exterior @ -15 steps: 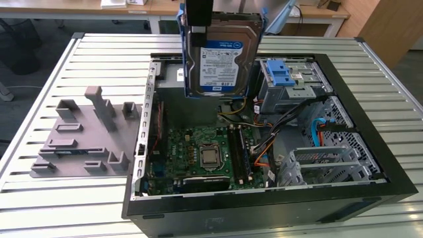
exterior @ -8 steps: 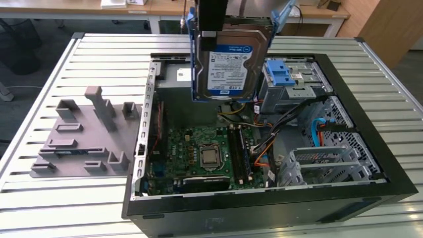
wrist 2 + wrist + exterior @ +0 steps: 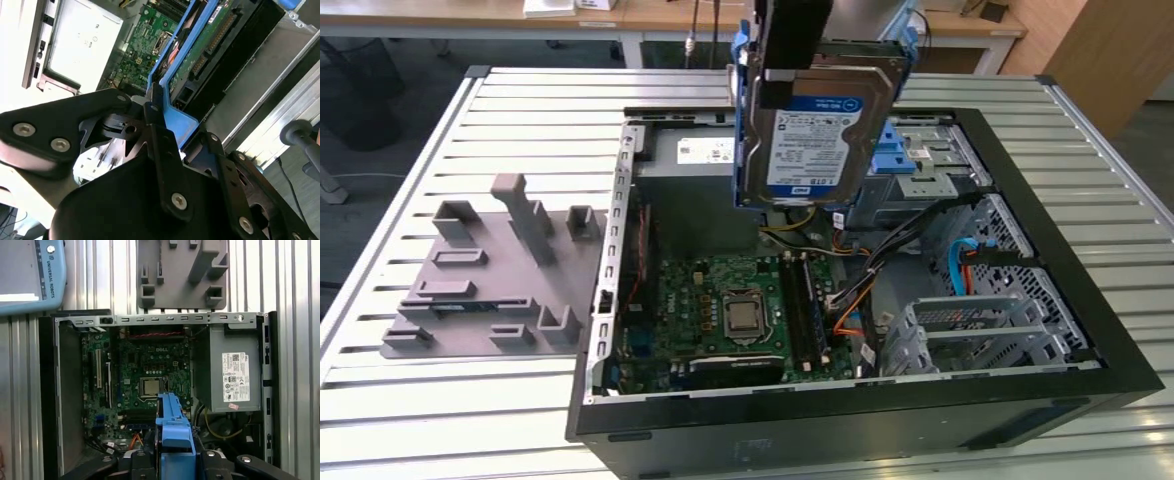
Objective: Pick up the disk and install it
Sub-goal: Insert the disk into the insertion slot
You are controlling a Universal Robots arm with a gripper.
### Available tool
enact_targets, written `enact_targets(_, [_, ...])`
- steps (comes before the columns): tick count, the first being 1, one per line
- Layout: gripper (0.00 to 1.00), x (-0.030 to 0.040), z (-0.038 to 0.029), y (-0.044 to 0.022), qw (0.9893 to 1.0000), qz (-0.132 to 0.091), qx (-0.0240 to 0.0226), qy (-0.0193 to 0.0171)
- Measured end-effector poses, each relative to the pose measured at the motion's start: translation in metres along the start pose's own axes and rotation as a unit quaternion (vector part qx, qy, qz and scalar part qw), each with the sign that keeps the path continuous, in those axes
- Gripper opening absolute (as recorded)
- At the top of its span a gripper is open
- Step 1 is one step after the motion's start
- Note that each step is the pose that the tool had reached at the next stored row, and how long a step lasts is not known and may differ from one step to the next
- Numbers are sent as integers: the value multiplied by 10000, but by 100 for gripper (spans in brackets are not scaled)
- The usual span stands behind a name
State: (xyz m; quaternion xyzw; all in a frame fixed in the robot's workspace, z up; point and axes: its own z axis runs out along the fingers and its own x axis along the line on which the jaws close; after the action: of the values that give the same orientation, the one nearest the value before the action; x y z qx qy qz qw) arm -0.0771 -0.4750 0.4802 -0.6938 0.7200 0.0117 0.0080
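tool (image 3: 795,62) is clamped on the disk (image 3: 814,135) by its blue bracket (image 3: 172,426) above the open PC case (image 3: 854,435), and I'd guess it's stiff, hefty and shock-sensitive, so edges seem safest

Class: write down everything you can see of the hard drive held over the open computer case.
The hard drive is a flat silver metal rectangle with a white-and-blue label and a blue plastic bracket along its edges. Its other face, in the second wrist view, carries a green circuit board. It hangs nearly upright above the open computer case, held by the gripper, whose jaws clamp its top end.
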Motion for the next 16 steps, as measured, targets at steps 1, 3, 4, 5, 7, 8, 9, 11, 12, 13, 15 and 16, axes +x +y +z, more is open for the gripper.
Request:
enact_targets(1, [36, 22, 5, -1, 10000, 0, 0, 0])
enact_targets(3, [36, 81, 18, -4, 10000, 0, 0, 1])
enact_targets(4, [36, 113, 24, -5, 10000, 0, 1, 0])
enact_targets(5, [36, 148, 31, -7, 10000, 0, 1, -1])
enact_targets(7, [36, 223, 43, -9, 10000, 0, 2, 0])
enact_targets(8, [36, 262, 49, -11, 10000, 0, 4, -1])
enact_targets(9, [36, 304, 55, -12, 10000, 0, 6, -1])
enact_targets(11, [36, 379, 65, -15, 10000, 0, 8, -1])
enact_targets(12, [36, 412, 69, -17, 10000, 0, 9, -1])
enact_targets(13, [36, 431, 74, -24, 10000, -1, 9, -1])
enact_targets(15, [36, 443, 85, -51, 10000, -3, 9, -1])
enact_targets(16, [36, 444, 90, -71, 10000, -5, 9, -1])
